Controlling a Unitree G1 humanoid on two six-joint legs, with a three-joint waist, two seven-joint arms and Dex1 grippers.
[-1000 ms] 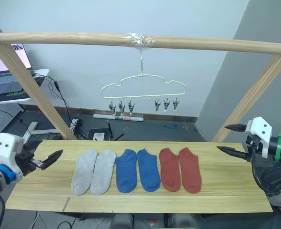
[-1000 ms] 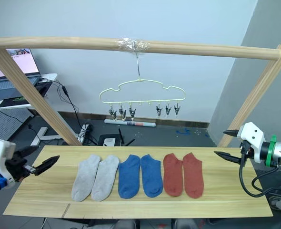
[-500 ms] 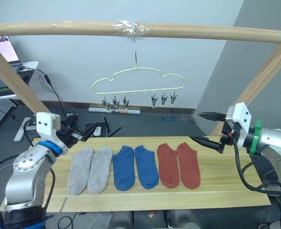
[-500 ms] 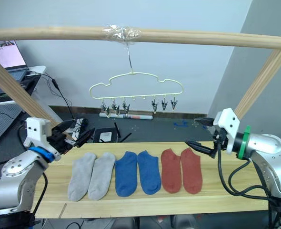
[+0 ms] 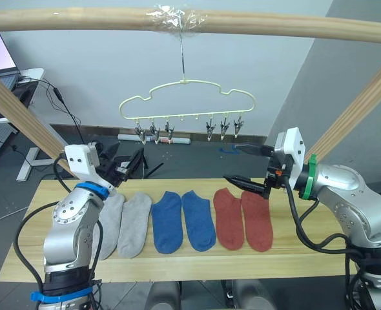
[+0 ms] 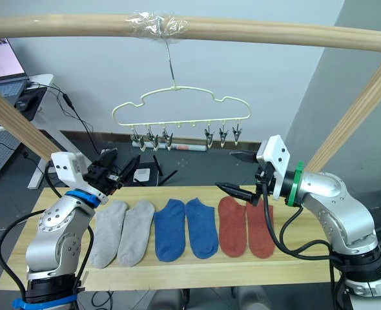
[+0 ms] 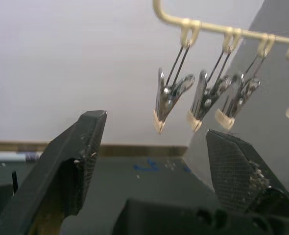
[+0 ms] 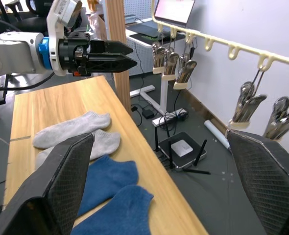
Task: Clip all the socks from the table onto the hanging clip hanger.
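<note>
socks (image 5: 184,221): row mid-table (image 5: 177,265), below both grippers
left gripper (image 5: 127,166): raised, fingers wide apart, empty
right gripper (image 5: 242,165): raised, wide apart, empty
clip hanger (image 5: 187,106): above, untouched

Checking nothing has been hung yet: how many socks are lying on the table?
6, in one row on the table: two grey socks toward the robot's left, two blue socks in the middle, two red socks toward its right. The left arm overlaps the outer grey one.

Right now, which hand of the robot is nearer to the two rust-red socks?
The right hand. It hovers open well above the far ends of the rust-red socks. The left hand, also open, is far away, beyond the grey socks.
</note>
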